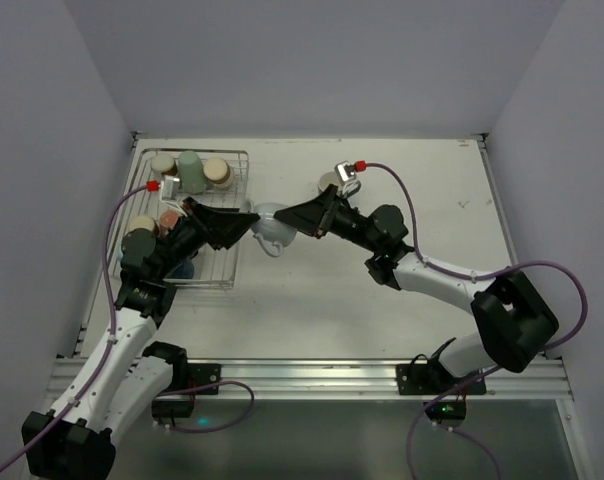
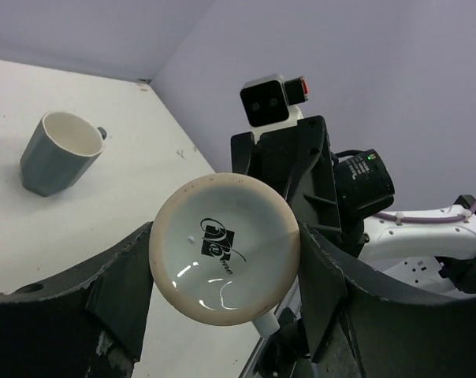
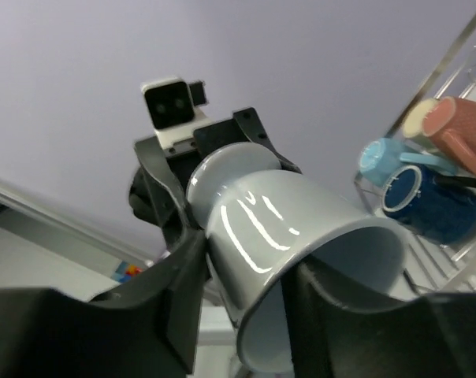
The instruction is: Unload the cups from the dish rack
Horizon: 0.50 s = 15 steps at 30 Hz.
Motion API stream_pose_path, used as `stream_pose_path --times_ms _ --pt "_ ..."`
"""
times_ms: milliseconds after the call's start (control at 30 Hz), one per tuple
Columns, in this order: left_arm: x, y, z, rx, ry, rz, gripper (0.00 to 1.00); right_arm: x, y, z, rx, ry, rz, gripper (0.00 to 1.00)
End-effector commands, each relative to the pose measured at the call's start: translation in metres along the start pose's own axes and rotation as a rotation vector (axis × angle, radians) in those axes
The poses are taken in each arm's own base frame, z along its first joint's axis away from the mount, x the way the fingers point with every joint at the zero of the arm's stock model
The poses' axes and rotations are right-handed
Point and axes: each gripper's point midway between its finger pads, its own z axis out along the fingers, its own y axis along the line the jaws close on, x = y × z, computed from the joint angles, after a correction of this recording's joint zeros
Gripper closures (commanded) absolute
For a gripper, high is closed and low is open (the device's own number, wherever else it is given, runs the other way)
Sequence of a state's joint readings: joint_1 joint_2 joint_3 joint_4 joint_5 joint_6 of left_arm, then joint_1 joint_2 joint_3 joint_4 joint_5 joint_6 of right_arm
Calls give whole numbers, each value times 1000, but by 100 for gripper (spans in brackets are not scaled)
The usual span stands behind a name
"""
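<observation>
A pale grey mug (image 1: 270, 228) hangs above the table between both grippers, just right of the dish rack (image 1: 244, 170). My left gripper (image 1: 250, 222) is shut on its base, whose printed underside fills the left wrist view (image 2: 222, 248). My right gripper (image 1: 287, 222) grips the mug's wall (image 3: 277, 220), with one finger (image 3: 183, 276) outside and the other inside the rim. In the rack stand a mint green cup (image 1: 191, 172), beige cups (image 1: 217, 172), a salmon-pink cup (image 3: 459, 130), a light blue cup (image 3: 376, 157) and a navy cup (image 3: 419, 201). A grey-green cup (image 1: 332, 180) stands on the table.
The grey-green cup also shows in the left wrist view (image 2: 57, 153), upright on the white table behind the right arm. The rack sits at the table's left rear, beside the left wall. A metal rail (image 1: 312, 375) runs along the near edge.
</observation>
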State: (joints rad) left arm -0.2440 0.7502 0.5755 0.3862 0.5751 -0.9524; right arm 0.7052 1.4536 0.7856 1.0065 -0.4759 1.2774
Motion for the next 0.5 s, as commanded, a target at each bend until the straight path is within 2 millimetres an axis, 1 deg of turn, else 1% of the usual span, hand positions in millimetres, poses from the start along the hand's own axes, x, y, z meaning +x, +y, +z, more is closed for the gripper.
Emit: stream_pose_path --times_ms 0,33,67,100,133,167,200,233,267,300,333,367,400,433,467 --pt "-12 -34 -1 133 -41 37 66 -8 52 7 -190 -1 -28 60" --pt "-11 -33 -1 131 -38 48 45 -7 49 7 -184 2 -3 71" --pt "-12 -32 -1 121 -36 65 35 -5 46 7 -177 2 7 88" --pt "-14 -30 0 81 -18 67 27 -6 43 6 -171 -1 11 96" --pt "-17 -26 1 50 -15 126 12 -5 43 5 -168 1 7 100" --pt "-22 -24 1 22 -23 152 6 -4 39 3 -158 1 0 100" --pt "-25 -23 1 -1 -20 175 1 -7 37 0 -149 -3 -5 100" --pt "-29 -21 -1 -48 -4 227 0 -7 33 -2 -132 6 -4 100" --pt "-38 -15 -3 -107 -25 257 0 -16 29 -9 -112 -13 -29 100" --pt "-38 -9 -8 -182 11 260 0 -20 27 -12 -93 -17 -43 100" --pt "-42 -3 -13 -229 15 325 0 -22 11 -16 -16 -3 -32 100" --pt "-49 7 -18 -303 -3 356 0 -37 8 -25 22 -24 -111 100" --pt "-47 15 -25 -366 25 363 0 -40 -14 -33 142 -15 -86 100" --pt "-48 23 -31 -409 41 413 0 -46 -24 -40 207 -20 -114 100" --pt "-51 33 -37 -471 35 435 0 -73 -29 -46 283 -63 -249 100"
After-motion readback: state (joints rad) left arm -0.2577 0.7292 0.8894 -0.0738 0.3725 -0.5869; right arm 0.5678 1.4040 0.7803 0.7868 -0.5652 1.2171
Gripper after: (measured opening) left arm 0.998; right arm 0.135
